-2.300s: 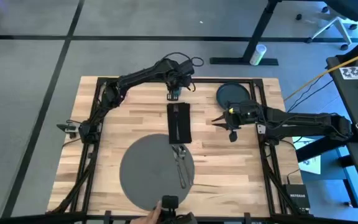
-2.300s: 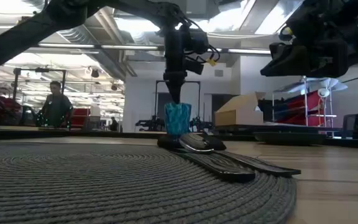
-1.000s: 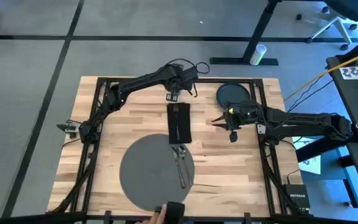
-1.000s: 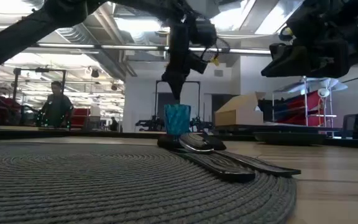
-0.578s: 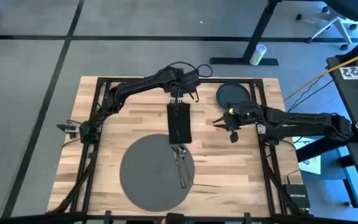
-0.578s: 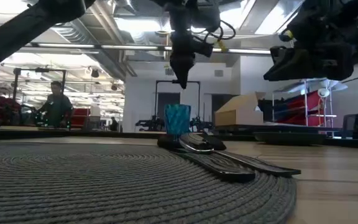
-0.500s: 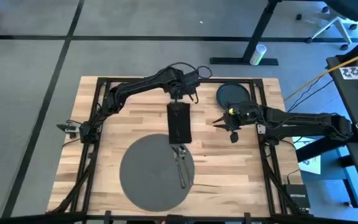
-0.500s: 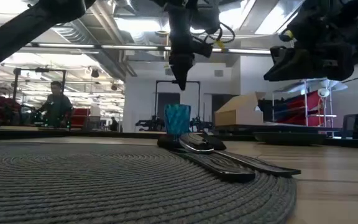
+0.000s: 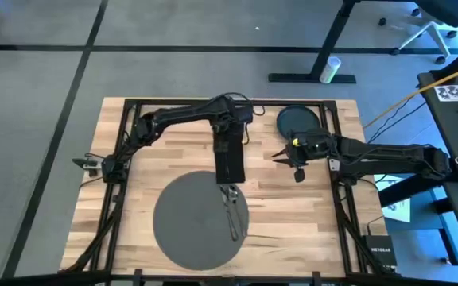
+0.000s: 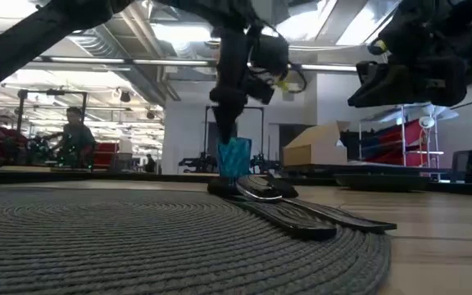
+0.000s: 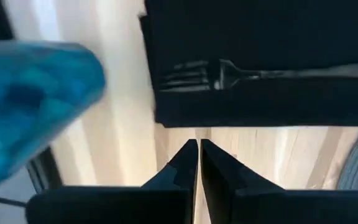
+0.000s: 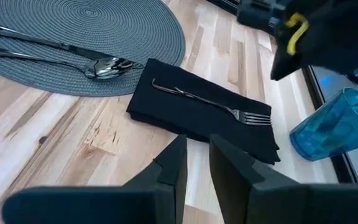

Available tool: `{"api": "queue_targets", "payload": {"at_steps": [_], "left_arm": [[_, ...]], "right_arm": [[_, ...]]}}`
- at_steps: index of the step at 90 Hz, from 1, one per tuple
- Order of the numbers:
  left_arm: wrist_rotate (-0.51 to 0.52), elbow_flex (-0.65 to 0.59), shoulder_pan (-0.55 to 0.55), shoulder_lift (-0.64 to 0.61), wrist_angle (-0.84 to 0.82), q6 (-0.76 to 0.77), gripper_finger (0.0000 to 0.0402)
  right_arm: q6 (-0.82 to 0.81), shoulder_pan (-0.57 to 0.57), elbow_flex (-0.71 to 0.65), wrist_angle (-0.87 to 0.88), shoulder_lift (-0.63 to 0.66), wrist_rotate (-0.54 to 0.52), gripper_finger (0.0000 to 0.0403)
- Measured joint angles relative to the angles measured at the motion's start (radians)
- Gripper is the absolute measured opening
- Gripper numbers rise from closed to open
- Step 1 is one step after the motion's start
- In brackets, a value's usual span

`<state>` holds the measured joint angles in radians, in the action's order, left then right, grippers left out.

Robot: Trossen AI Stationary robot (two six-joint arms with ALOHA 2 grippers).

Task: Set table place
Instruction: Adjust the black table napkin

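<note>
Nearest the counter's (image 9: 133,199) front edge lies the grey mat (image 9: 189,222), with a spoon (image 9: 234,213) and a second utensil resting across its right side. Beyond the mat the black napkin (image 9: 230,163) lies lengthwise toward the far edge, a fork (image 12: 211,102) lying on it. The left tool (image 11: 198,163), its fingers slightly parted and holding nothing, now hovers over the far end of the napkin; a second earlier it stood farther back, above the teal cup (image 10: 234,157), which stands upright on the counter just beyond the napkin's far end. Despite that shift from cup to napkin, the cup is likely the next item to be handled. To the right of the napkin the right tool (image 12: 194,165) hangs above bare wood, its fingers slightly parted and empty, unchanged in position over the interval. Farthest back, at the right corner, sits the dark plate (image 9: 296,121), well apart from the mat. The setting therefore appears to be at an early stage: plate, cup, napkin and cutlery are not yet arranged around the mat.
</note>
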<state>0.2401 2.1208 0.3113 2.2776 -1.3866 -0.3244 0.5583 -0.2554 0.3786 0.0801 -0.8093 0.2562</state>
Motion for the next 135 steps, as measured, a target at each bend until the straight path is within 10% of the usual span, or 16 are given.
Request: {"api": "queue_targets", "payload": {"at_steps": [73, 135], "left_arm": [[-0.14, -0.321, 0.007, -0.005, 0.326, 0.026, 0.0], [-0.057, -0.376, 0.065, -0.045, 0.224, 0.012, 0.0]], "right_arm": [[0.0, 0.0, 0.0, 0.027, 0.0, 0.0, 0.0053], [-0.029, 0.0, 0.0, 0.056, 0.0, 0.0, 0.0053]]}}
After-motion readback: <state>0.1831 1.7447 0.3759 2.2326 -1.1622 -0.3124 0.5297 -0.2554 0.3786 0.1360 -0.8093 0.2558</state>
